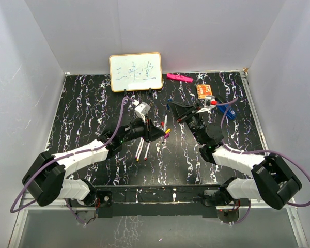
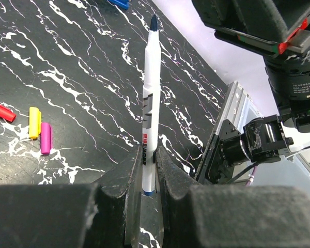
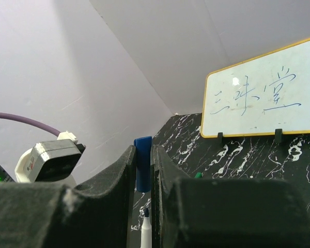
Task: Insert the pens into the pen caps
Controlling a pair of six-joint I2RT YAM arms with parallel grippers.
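— Step in hand, as you read it?

— Mating one pair in mid-air. Nearest, the left gripper (image 2: pixel 149 155) is pressed together on the lower end of a thin white-barrelled marker pen with a dark blue tip (image 2: pixel 151 93), with the tip pointing away from the wrist. The right gripper (image 3: pixel 142 151) pinches a short blue plastic cap (image 3: pixel 143 165). The pen's tip shows just below the cap in the right wrist view, apart from it and not yet inside.

— So the next move?

— Line barrel and cap up on one axis, then push them together slowly (a tilt would jam the tip on the cap's rim, I judge). Which way the cap's open end faces I cannot tell.

— Room to work?

— Fair. Both grippers hang over the middle of the black white-veined surface (image 1: pixel 82 113). A yellow cap (image 2: pixel 34 122) and a magenta cap (image 2: pixel 45 137) lie just beside each other below, and loose pens (image 1: pixel 140 149) lie near the left gripper, so keep high. Farther off, a small yellow-framed whiteboard (image 1: pixel 136 72) stands at the far edge, and white walls (image 1: pixel 31 62) close three sides. The left half looks the most open.
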